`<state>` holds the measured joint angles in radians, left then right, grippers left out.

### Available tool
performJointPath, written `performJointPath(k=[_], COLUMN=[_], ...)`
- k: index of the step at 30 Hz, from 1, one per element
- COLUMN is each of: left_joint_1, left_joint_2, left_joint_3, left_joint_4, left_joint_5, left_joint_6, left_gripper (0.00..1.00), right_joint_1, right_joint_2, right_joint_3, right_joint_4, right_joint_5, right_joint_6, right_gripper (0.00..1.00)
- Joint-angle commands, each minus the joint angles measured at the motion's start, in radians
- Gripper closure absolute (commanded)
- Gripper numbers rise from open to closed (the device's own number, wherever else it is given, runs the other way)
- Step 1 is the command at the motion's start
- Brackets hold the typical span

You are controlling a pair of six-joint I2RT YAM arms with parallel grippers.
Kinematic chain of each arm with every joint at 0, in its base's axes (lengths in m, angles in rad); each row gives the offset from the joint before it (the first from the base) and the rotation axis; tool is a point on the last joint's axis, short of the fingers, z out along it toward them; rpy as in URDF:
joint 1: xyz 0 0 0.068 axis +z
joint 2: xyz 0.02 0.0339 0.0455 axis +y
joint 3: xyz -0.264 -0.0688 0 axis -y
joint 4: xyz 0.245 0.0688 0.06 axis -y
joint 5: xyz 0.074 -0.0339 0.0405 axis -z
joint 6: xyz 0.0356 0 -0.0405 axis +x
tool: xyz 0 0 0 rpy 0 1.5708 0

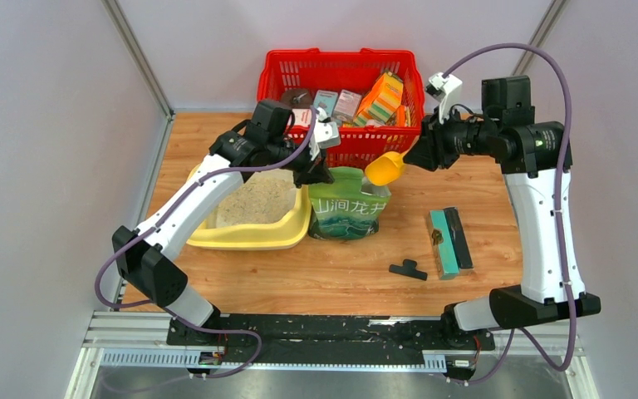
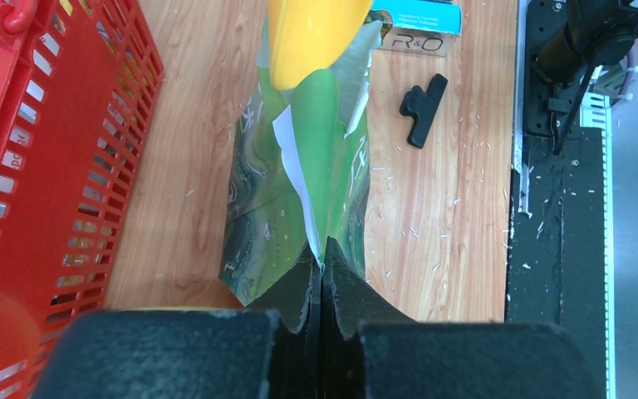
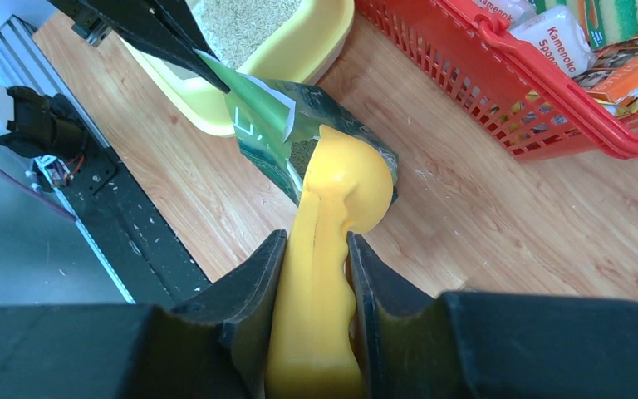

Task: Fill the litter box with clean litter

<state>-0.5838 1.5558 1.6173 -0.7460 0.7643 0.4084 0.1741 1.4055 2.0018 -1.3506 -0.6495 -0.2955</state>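
Note:
The pale-yellow litter box (image 1: 245, 241) lies at the left of the table, with beige clean litter (image 1: 257, 199) heaped inside. To its right stands a green bag (image 1: 349, 208) with its top open. My left gripper (image 2: 322, 253) is shut on the bag's (image 2: 274, 208) torn top edge at the side nearest the box. My right gripper (image 3: 316, 241) is shut on the handle of a yellow scoop (image 3: 345, 179). The scoop's bowl (image 1: 385, 169) hangs at the bag's mouth (image 3: 274, 133). The right wrist view also catches the litter (image 3: 245, 21) and the box's rim (image 3: 299, 50).
A red mesh basket (image 1: 341, 83) full of packets stands at the back, just behind the bag and both grippers. A black clip (image 1: 408, 269) and a teal box (image 1: 449, 241) lie on the wood to the right. Stray grains dot the black rail at the near edge.

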Motion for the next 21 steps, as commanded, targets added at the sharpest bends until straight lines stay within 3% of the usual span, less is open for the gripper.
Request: performJointPath(k=[1,10,13,18,21], left_joint_1=[0.001,0.001,0.001,-0.019,-0.039], left_joint_2=[-0.054,-0.103,-0.134,-0.178,-0.181], left_joint_3=[0.021,-0.059,-0.108,-0.195,-0.227], left_joint_4=[0.138,0.241,0.321,0.465,0.551], left_joint_5=[0.067,0.043,0.038,-0.003,-0.052], left_joint_6=[-0.046,-0.095,-0.146,-0.212,-0.218], left_gripper=[1.00,1.00,1.00,1.00,1.00], right_joint_1=[0.031,0.064,0.084,0.088,0.117], right_joint_2=[-0.027,0.064,0.092,0.121,0.142], right_joint_3=[-0.018,0.009,-0.008,-0.037,-0.034], right_joint_4=[-0.134,-0.228,-0.206,-0.099,-0.082], right_joint_5=[0.054,0.093,0.136,0.175,0.204], right_joint_6=[-0.059,-0.111,-0.059,0.194,0.239], right_gripper=[1.00,1.00,1.00,1.00,1.00])
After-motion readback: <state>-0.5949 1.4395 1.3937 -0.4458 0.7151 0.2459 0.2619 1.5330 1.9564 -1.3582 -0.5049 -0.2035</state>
